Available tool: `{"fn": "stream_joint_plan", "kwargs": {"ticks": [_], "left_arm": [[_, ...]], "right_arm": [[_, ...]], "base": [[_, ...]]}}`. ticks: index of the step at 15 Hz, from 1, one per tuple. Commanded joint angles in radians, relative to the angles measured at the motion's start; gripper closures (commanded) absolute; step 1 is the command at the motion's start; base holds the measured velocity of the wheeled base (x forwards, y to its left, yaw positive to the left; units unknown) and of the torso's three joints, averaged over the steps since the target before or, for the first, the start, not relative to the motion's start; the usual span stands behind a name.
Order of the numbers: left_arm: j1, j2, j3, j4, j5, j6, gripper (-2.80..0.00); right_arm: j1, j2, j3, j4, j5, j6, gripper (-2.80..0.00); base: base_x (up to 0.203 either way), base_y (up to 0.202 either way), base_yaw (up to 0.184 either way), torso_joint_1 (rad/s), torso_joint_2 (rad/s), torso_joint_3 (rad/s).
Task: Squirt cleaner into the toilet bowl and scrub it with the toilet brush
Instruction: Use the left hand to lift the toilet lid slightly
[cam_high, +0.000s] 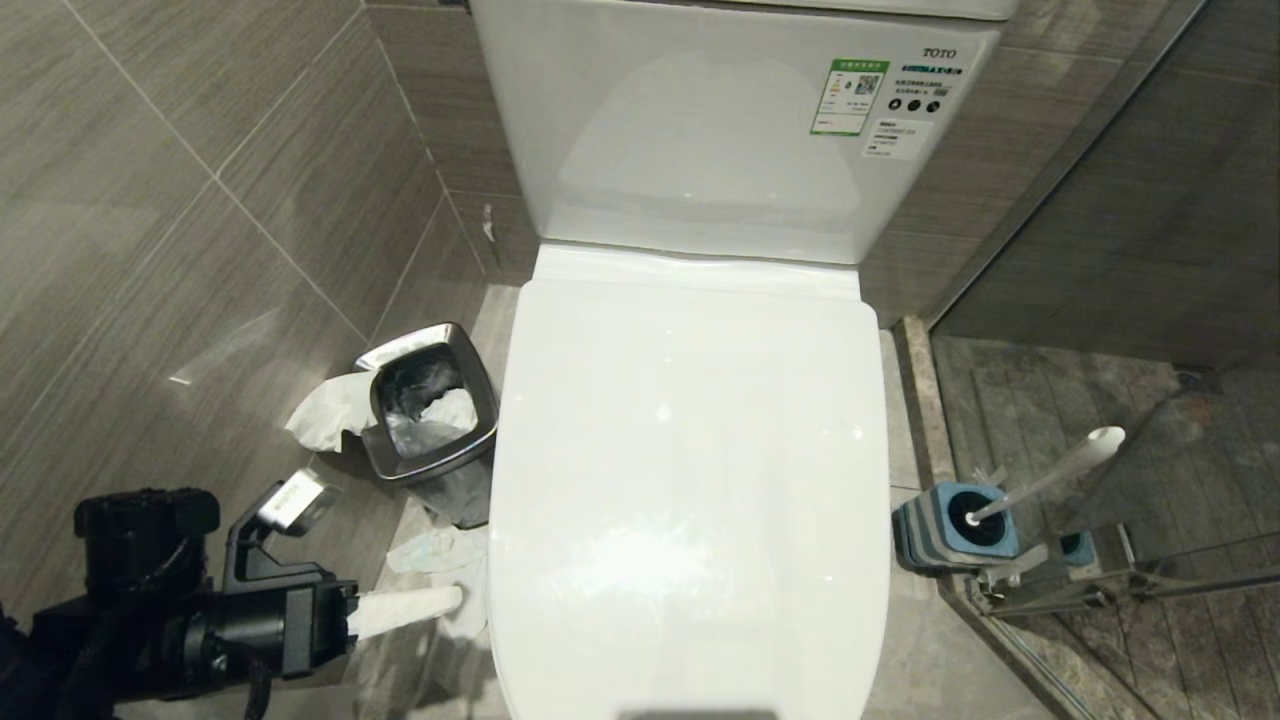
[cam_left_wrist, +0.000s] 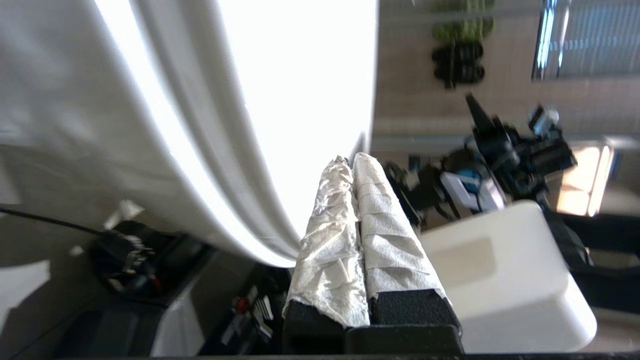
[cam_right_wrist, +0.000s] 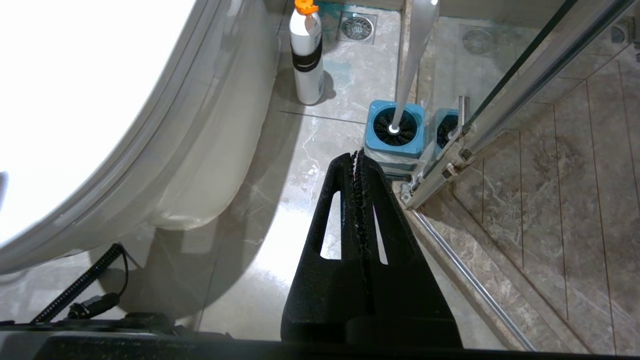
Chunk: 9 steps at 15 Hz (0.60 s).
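Lid's (cam_high: 690, 470) down; left gripper (cam_high: 455, 598), clenched and empty, sits at its 8 o'clock, fingertips aimed at the lid edge.

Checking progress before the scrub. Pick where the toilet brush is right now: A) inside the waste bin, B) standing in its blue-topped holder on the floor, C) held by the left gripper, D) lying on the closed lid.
B: the toilet brush stands in its holder right of the toilet.

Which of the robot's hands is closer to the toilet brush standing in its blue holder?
The right hand. It is shut and sits just short of the toilet brush in its holder. The left hand, wrapped in paper, is on the far side of the closed toilet.
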Motion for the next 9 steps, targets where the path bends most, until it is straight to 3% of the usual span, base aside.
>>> {"fn": "stream_joint_plan", "kwargs": {"ticks": [1, 9], "left_arm": [[-0.010, -0.029, 0.007, -0.004, -0.004, -0.007, 0.00], [0.003, -0.013, 0.077, -0.009, -0.009, -0.001, 0.00]], "right_arm": [[0.000, 0.001, 0.000, 0.000, 0.000, 0.000, 0.00], [0.000, 0.001, 0.000, 0.000, 0.000, 0.000, 0.00]], "base": [[0.000, 0.000, 0.000, 0.000, 0.00, 0.000], [0.000, 0.000, 0.000, 0.000, 0.00, 0.000]]}}
